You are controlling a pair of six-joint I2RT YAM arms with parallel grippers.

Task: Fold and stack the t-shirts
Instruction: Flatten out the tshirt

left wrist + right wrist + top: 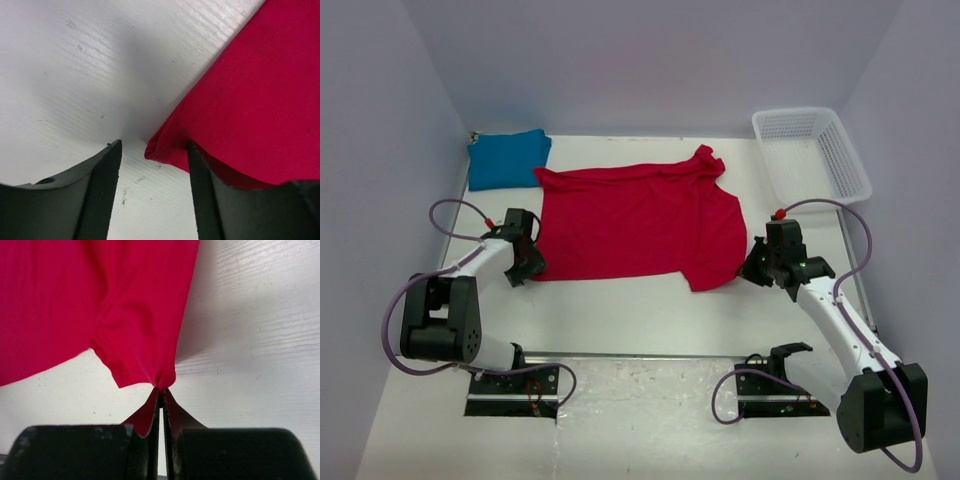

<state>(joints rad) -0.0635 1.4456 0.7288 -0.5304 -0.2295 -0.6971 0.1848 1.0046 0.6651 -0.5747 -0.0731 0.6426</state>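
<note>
While the red t-shirt (635, 220) is lying spread, the right gripper (161, 392) is clamping its edge.
Left gripper (155, 146) is straddling a corner, fingers apart.

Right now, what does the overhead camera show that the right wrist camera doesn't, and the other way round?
Only the overhead view: the folded teal-blue t-shirt in the far left corner, the white mesh basket at far right, and the left gripper at the near left corner of the red t-shirt. Only the right wrist view: a close look at the right gripper pinched shut on a corner of that shirt. Both: the red t-shirt on the white table.
</note>
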